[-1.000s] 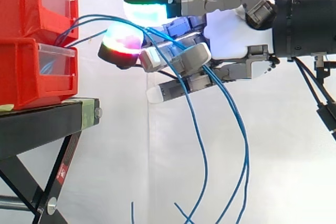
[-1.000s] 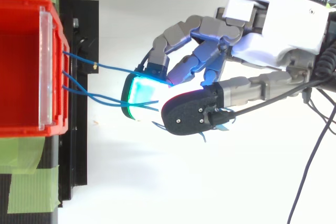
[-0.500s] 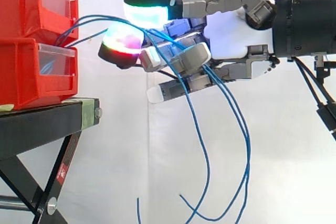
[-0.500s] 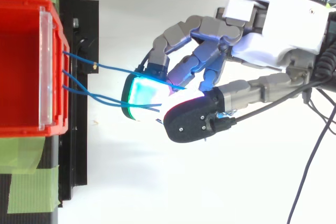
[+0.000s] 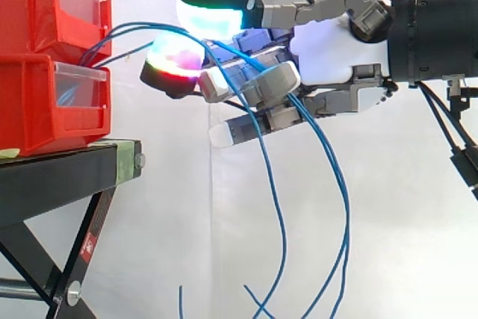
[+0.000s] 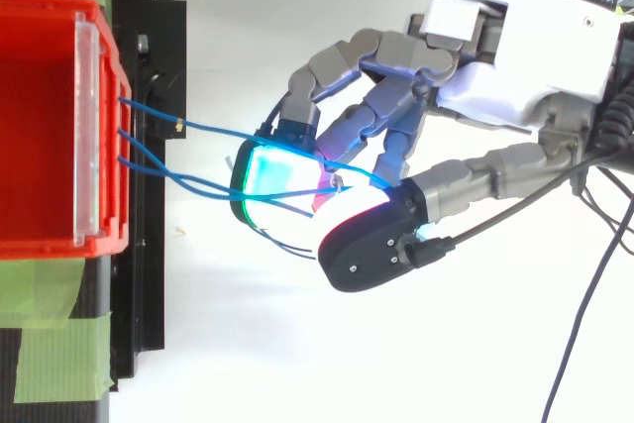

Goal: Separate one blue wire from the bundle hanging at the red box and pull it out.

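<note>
Side view: the robot hand [image 5: 336, 50] keeps its fingers curled through the blue wires [image 5: 346, 214], which run left to the red box [image 5: 37, 110]; their hanging loops have shifted. Top view: the thumb [image 6: 371, 245] has swung off the fingers, so probably no single wire is separated yet.

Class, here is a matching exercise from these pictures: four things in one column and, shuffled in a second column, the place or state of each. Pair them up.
Things:
1. red bins
2. black stand
3. blue wires
4. hand

Place or state:
A. carries the bins
B. fingers curled round the wires
C. stacked at the left of the side view
D. run out from a bin and droop below the hand

Pairs: 1-C, 2-A, 3-D, 4-B.
</note>
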Available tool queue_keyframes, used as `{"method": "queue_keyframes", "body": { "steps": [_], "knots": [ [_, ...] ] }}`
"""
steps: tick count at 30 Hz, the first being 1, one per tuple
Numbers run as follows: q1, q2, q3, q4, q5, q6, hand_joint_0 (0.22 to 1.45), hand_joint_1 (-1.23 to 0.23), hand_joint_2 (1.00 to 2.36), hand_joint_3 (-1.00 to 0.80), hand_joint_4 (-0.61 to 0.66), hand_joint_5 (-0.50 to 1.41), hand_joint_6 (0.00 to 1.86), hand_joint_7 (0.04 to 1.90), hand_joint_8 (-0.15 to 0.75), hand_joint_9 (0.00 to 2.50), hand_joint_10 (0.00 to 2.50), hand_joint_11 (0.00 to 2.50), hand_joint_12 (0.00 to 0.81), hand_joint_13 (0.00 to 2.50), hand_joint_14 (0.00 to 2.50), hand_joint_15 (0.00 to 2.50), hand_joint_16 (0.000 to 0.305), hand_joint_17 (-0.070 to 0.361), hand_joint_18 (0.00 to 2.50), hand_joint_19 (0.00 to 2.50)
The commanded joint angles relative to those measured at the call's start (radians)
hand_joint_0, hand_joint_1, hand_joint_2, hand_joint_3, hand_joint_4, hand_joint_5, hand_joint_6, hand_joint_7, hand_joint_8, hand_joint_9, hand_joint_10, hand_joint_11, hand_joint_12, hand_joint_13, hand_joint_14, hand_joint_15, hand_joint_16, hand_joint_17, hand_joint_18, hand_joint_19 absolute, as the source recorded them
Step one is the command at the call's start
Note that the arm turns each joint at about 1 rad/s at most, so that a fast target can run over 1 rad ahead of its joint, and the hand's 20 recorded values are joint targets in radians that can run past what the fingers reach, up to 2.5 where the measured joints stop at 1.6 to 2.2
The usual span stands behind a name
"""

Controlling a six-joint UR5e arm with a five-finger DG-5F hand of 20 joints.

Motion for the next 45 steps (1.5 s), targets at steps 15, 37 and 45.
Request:
{"method": "queue_keyframes", "body": {
  "steps": [15,37,45],
  "knots": [
    [-0.001,0.0,0.0,0.0,0.0,0.0,0.61,-0.64,1.01,-0.36,0.24,-0.22,0.89,0.82,0.366,0.95,0.01,1.2,0.38,1.48,0.02,1.3,0.06,0.135,0.74,0.51],
    [0.002,0.0,0.0,0.0,0.011,0.0,0.64,-0.84,1.02,-0.22,0.21,-0.22,0.92,0.88,0.366,0.95,0.01,1.22,0.386,1.48,0.02,1.33,0.059,0.133,0.78,0.52],
    [0.002,0.0,0.0,0.0,0.011,0.0,0.68,-0.94,1.01,-0.36,0.22,-0.23,0.92,0.9,0.355,0.89,0.01,1.21,0.383,1.44,0.02,1.33,0.059,0.133,0.78,0.49]
  ]
}}
